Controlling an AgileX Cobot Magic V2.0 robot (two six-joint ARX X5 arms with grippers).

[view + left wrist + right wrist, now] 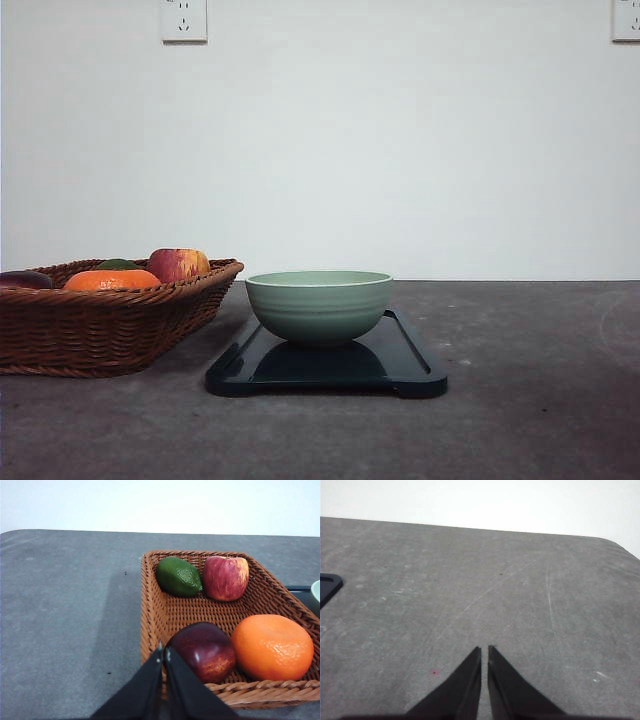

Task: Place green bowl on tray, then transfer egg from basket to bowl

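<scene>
The green bowl (320,308) stands upright on the black tray (412,372) at the table's middle. Left of it sits the wicker basket (100,330), which holds fruit. The egg is out of view. In the left wrist view my left gripper (164,651) is shut with nothing in it, its tips above the basket's near rim (260,690), just beside a dark purple-red fruit (202,651). A sliver of the bowl (316,594) shows past the basket. My right gripper (484,649) is shut and empty above bare table, with a corner of the tray (327,587) off to its side.
The basket also contains an orange (272,646), a red apple (226,577) and a green lime (178,576). Grey tabletop (480,580) stretches to the right of the tray. A white wall with sockets (184,20) stands behind the table.
</scene>
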